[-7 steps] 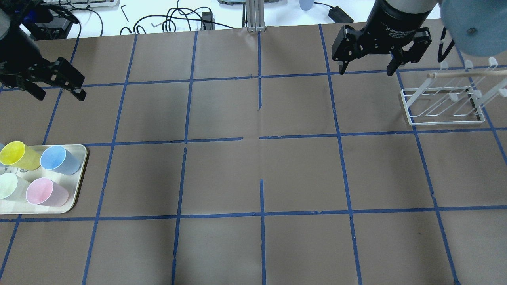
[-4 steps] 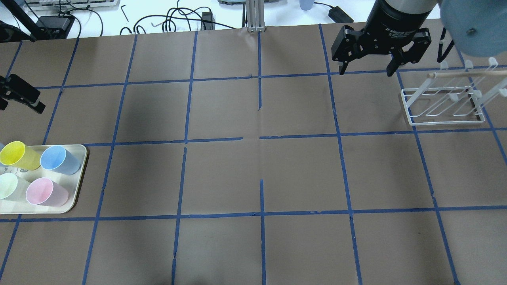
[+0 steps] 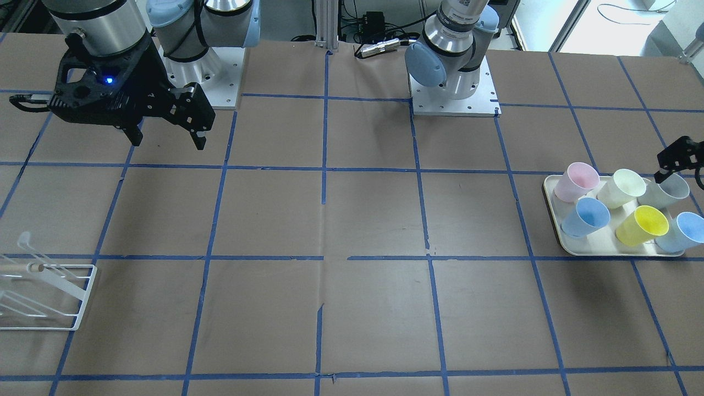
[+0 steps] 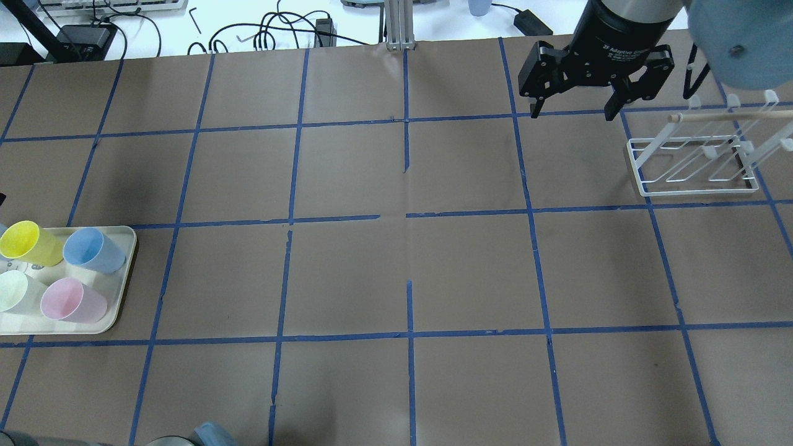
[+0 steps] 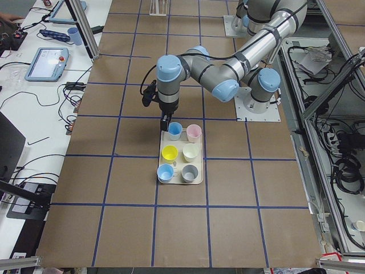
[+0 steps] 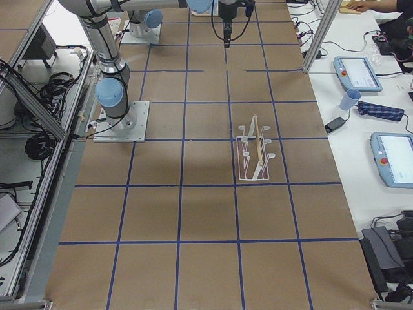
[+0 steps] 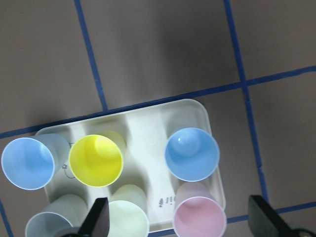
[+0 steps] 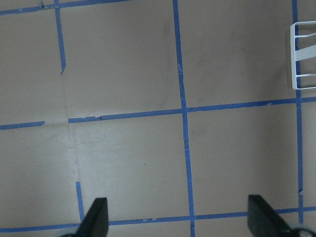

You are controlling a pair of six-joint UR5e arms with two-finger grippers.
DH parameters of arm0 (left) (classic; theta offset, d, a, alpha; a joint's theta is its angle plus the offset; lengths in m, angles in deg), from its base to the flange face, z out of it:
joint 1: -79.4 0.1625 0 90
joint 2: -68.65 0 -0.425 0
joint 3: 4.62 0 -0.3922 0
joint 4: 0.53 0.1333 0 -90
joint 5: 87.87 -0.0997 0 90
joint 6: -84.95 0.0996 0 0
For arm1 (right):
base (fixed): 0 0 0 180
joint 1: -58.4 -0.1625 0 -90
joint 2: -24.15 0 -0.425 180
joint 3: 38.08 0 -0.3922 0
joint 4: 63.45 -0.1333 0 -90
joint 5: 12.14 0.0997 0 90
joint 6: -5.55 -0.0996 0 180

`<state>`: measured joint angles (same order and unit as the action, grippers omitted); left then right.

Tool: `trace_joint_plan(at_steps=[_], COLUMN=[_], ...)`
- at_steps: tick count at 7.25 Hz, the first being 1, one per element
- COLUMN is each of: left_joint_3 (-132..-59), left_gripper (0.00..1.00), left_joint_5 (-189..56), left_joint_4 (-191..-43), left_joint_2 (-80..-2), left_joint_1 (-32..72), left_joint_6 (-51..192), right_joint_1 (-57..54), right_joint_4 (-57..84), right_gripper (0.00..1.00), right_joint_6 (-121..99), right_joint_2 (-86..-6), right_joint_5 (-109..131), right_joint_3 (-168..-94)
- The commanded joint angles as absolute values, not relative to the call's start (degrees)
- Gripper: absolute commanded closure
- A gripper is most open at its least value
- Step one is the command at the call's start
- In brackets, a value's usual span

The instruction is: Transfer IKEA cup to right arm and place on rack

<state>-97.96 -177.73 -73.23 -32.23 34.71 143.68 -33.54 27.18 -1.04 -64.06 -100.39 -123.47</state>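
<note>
Several cups stand on a cream tray [image 3: 551,193]. The palest blue one, which I take for the IKEA cup [image 3: 683,231], is at the tray's outer corner; it also shows in the left wrist view [image 7: 28,163]. My left gripper [image 7: 177,210] hovers open and empty above the tray, its fingers [image 7: 100,216] apart; only part of it shows at the front view's right edge [image 3: 675,158]. My right gripper [image 4: 573,110] is open and empty, held above the table to the left of the white wire rack [image 4: 694,168]. The rack also shows in the front view [image 3: 47,291].
On the tray also stand a sky-blue cup [image 3: 586,216], a pink cup [image 3: 576,181], a yellow cup [image 3: 642,225], a cream cup [image 3: 621,188] and a grey cup [image 3: 670,190]. Brown paper with blue tape lines covers the table. Cables lie beyond its far edge [image 4: 272,31].
My left gripper has moved left, out of the overhead view, toward the tray. The right gripper has hardly moved.
</note>
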Motion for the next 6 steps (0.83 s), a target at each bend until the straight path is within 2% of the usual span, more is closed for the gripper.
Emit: trace_joint_plan(at_steps=[1, 6], left_joint_3=[-97.00, -85.76], left_gripper=[0.00, 0.00], left_joint_5=[-177.08, -174.87], left_joint_4=[-66.92, -64.42], left_joint_2=[-37.93, -52.88], left_joint_1=[41.06, 44.42], left_joint_6=[148.48, 151.40], right_joint_1=[-33.63, -33.63], right_joint_4=[27.26, 27.26], right_gripper=[0.00, 0.00], right_joint_6=[-1.04, -1.13], right_joint_2=[-64.18, -64.09], right_joint_5=[-100.38, -100.38], right_joint_3=[-123.60, -123.51])
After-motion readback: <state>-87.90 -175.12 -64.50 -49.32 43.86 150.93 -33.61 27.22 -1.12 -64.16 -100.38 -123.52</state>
